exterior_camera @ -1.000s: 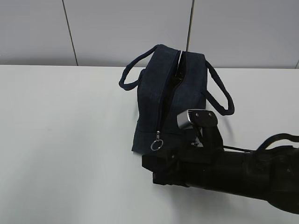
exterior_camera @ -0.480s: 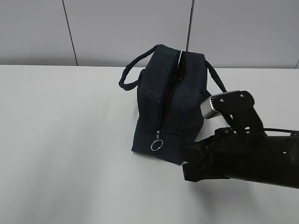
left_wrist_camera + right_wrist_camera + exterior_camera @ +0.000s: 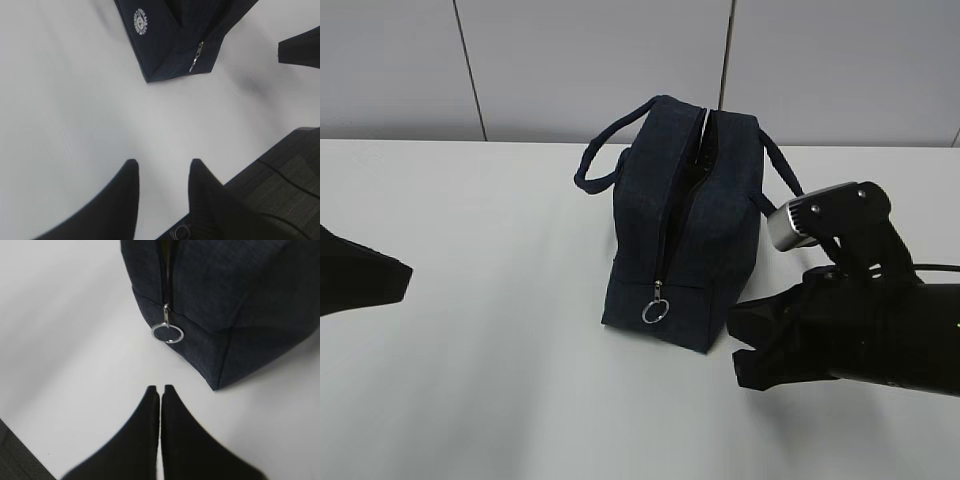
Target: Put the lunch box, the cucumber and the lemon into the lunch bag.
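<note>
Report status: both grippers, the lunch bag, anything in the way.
Left gripper open, empty, above bare table. Right gripper shut, empty, drawn back from the ring pull. Lunch bag upright, zipper gaping on top. Path clear.

Item: table [image 3: 470, 300], white, smooth, matte top. We see it run back to a grey panelled wall [image 3: 590, 60]; in the left wrist view one edge gives way to dark flooring.

Resting on it: one lunch bag [image 3: 685, 230], dark navy fabric, standing upright near the middle, towards the back. We note two loop handles, a white round logo [image 3: 141, 22] on one side, and a metal ring pull [image 3: 655, 311] hanging low at the near end. The top seems parted, though shadow hides the inside.
</note>
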You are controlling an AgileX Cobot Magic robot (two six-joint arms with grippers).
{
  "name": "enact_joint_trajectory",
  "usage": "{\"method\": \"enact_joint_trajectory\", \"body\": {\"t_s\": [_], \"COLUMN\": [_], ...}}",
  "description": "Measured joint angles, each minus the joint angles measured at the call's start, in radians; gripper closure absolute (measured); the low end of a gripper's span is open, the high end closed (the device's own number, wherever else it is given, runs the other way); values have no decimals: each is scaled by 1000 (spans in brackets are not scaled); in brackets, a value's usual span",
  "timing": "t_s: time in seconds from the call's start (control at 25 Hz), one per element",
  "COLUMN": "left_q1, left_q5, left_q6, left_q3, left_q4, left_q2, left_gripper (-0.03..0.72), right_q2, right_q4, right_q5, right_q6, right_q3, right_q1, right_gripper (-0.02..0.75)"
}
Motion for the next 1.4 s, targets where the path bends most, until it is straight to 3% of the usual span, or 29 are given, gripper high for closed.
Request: {"method": "enact_joint_trajectory", "body": {"t_s": [0.32, 0.6, 0.72, 0.92, 1.08, 1.4], "left_q1": [0, -18, -66, -134, -148, -148], "left_q5": [-97, -201, -251, -318, -325, -315], "left_q6": [290, 762, 982, 1238, 1317, 1406], "left_q3": [84, 84, 84, 46, -31, -156], "left_q4": [-267, -658, -841, -1068, -1152, -1218], "left_q2": [104, 353, 454, 608, 726, 880], "left_gripper": [460, 447, 445, 443, 442, 390], "right_q2": [-1, -1, -1, -2, -2, -3], "right_q4": [0, 0, 16, 51, 56, 56], "right_q5": [37, 197, 287, 360, 375, 378], "right_q6": [87, 107, 114, 116, 116, 116], "right_q3": [0, 0, 0, 0, 0, 0], "right_q1": [0, 0, 0, 0, 0, 0], "right_gripper": [738, 738, 738, 738, 738, 738]}}
